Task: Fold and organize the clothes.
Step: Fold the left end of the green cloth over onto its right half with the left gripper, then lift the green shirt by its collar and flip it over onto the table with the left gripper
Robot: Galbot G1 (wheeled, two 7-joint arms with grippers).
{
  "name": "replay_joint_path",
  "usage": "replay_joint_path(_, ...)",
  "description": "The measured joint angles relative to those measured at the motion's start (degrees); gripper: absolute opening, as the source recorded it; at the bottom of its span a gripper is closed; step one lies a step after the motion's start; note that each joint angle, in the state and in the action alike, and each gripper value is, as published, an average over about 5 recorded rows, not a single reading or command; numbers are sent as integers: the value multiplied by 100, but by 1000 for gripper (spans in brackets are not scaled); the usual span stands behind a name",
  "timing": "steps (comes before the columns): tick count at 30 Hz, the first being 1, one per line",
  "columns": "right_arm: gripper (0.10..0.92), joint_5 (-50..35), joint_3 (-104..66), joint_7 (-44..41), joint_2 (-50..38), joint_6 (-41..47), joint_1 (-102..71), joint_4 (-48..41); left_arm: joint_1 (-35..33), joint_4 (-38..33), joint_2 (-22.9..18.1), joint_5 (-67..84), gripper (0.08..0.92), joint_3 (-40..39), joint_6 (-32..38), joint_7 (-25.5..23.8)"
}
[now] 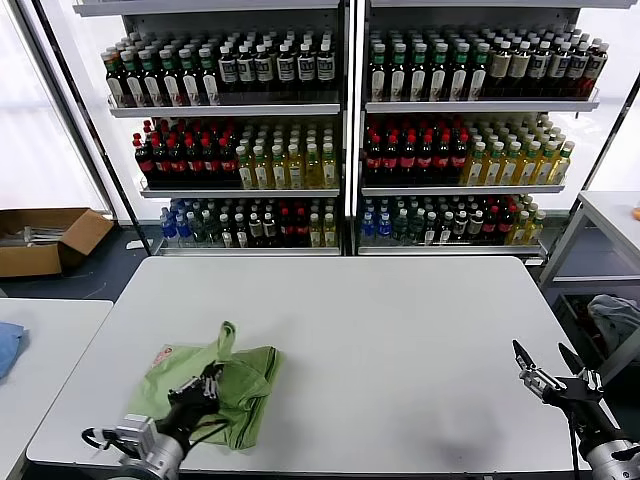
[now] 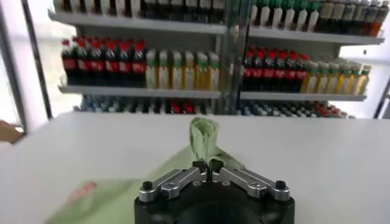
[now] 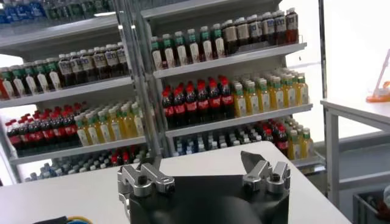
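Note:
One light green polo shirt (image 1: 250,385) lies crumpled near the front left of the white table (image 1: 400,330), with a pinkish print at its left edge. A fold of it stands up in a peak (image 1: 227,340). My left gripper (image 1: 207,385) is raised above the table, its fingertips almost together at the base of that raised fold (image 2: 204,137). In the left wrist view the left gripper (image 2: 208,165) pinches the green fabric. My right gripper (image 1: 545,365) hovers open over the table's front right corner, holding nothing; the right wrist view shows the right gripper (image 3: 195,167) with its fingers spread wide.
Tall shelves of bottles (image 1: 340,130) stand behind the table. A cardboard box (image 1: 45,238) sits on the floor at the left. A second table at the left carries a blue cloth (image 1: 8,345). A grey-blue bundle (image 1: 615,318) lies beyond the right edge.

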State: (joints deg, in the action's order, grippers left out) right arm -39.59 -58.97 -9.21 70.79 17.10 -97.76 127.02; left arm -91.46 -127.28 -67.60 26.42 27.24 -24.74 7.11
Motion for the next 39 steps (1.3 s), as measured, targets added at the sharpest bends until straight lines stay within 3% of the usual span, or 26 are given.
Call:
replay_joint_path(13, 823, 35, 27, 0, 65, 1, -27, 47, -104, -182, -337, -142, 563, -592, -222, 83)
replay_joint_path(21, 823, 31, 22, -29, 61, -37, -76, 34, -45, -518, -97, 328, 784, 79, -372, 30)
replay_joint_path(30, 823, 141, 111, -66, 93, -92, -98, 38, 138, 151, 516, 1057, 823, 1395, -503, -98)
replay_joint_path(39, 823, 238, 113, -97, 132, -134, -211, 114, 284, 936, 647, 1366, 823, 1765, -513, -113)
